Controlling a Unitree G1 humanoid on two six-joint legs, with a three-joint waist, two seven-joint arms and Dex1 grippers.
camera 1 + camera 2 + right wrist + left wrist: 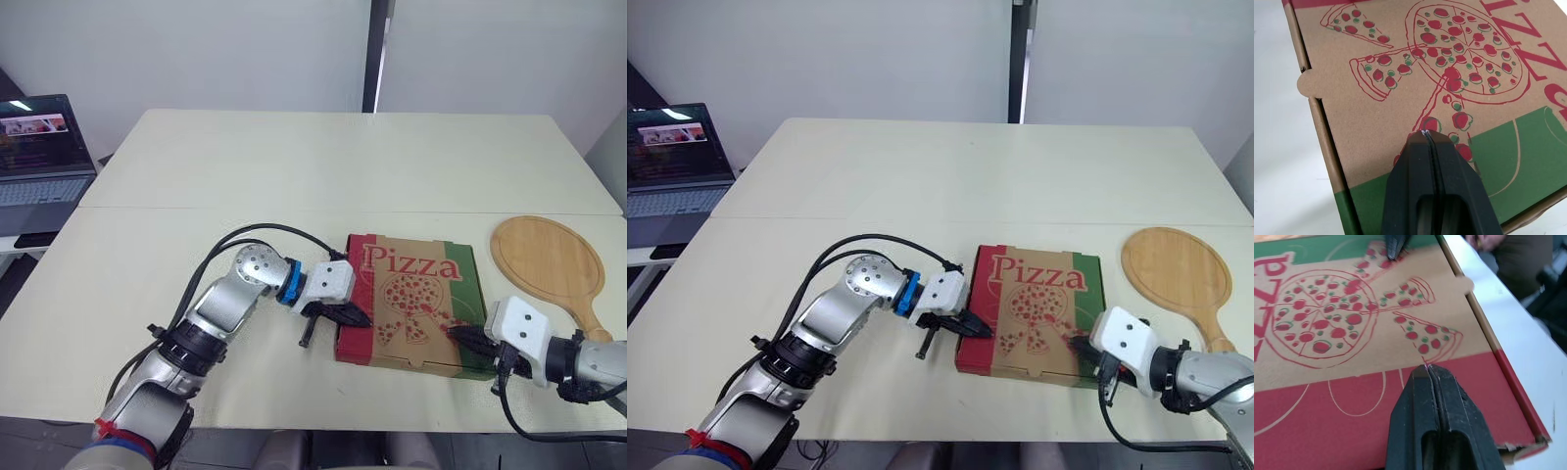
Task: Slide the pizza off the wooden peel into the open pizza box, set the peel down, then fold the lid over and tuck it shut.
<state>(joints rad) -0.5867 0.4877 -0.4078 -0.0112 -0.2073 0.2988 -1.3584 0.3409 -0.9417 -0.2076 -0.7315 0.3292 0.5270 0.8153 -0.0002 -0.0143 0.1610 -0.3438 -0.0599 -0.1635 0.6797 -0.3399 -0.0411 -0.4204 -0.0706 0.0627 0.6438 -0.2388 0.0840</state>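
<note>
Pizza box (416, 294) sits closed and flat on the table (294, 166), near the front edge. My left gripper (364, 319) has its fingers pinched together with nothing between them, tips resting on the box's red side. My right gripper (1426, 133) is also clenched empty, tips down on the printed top by the green side, close to the front corner. Wooden peel (547, 257) lies flat on the table just right of the box, handle toward me. Laptop (39, 147) is open on a separate desk far left.
</note>
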